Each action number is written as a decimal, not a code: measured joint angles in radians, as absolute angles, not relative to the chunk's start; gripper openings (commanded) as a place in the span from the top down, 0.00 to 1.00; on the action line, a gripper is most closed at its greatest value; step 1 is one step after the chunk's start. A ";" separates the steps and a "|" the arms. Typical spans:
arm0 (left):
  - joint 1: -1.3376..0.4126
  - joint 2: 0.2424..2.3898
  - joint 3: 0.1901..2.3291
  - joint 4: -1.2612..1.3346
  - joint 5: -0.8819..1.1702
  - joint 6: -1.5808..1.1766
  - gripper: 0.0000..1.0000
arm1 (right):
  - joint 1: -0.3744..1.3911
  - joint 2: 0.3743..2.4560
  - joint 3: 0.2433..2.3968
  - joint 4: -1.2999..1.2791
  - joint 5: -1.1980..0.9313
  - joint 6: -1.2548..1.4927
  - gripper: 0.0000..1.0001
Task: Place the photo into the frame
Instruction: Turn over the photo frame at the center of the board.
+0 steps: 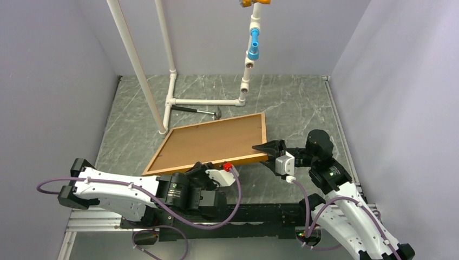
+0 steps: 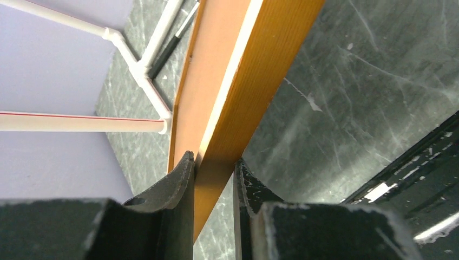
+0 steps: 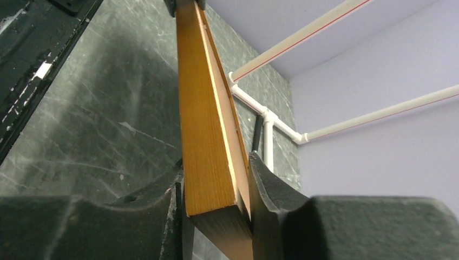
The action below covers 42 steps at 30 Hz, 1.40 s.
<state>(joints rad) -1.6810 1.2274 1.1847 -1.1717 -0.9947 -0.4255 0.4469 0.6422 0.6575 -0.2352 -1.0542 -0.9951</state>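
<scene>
— Where's the photo?

— Its printed side shows in no view. From above, the frame (image 1: 264,132) has the brown backing board (image 1: 214,142) facing up inside its orange-brown rails. The left wrist view shows a pale strip (image 2: 230,81) squeezed between rail and board. I cannot tell whether that is the print's edge.

— And the frame?

— It sits mid-table at a skew, with its near rail up off the marbled grey-green table (image 1: 303,108). Whether the far edge touches the table I cannot tell.

— What is holding it?

— Both arms. The left gripper (image 2: 214,162) is clamped on the near rail, one finger pressed to each side of the wood. The right gripper (image 3: 216,179) pinches the near right corner the same way, with rail and board between its fingers.

— Is there any lettering?

— There is a small red tab (image 1: 228,167) on the left gripper, beside the near rail, too small to read. The long white pipes in the wrist views each carry a thin red line along them, with no legible characters.

— What's behind?

— A white pipe stand (image 1: 203,101) is just past the frame's far left corner. A hammer (image 1: 200,111) lies beside its base bar. A blue fitting (image 1: 253,46) is on the upright and an orange one (image 1: 254,2) above it.
</scene>
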 measured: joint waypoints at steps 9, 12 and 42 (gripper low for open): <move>-1.686 1.254 1.248 -1.246 -1.000 -0.432 0.44 | 0.448 0.625 0.657 -0.286 -1.070 -1.031 1.00; -1.688 1.285 1.312 -1.256 -1.007 -0.502 0.19 | 0.448 0.611 0.657 -0.327 -1.077 -1.012 1.00; -1.745 0.962 1.457 -0.988 -1.090 -0.477 0.01 | 0.446 0.578 0.823 -0.381 -1.154 -0.514 1.00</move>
<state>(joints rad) -1.7454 0.9615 1.4567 -0.9882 -1.0901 -0.4770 0.4458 0.5781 0.8230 -0.3813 -1.1542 -0.5140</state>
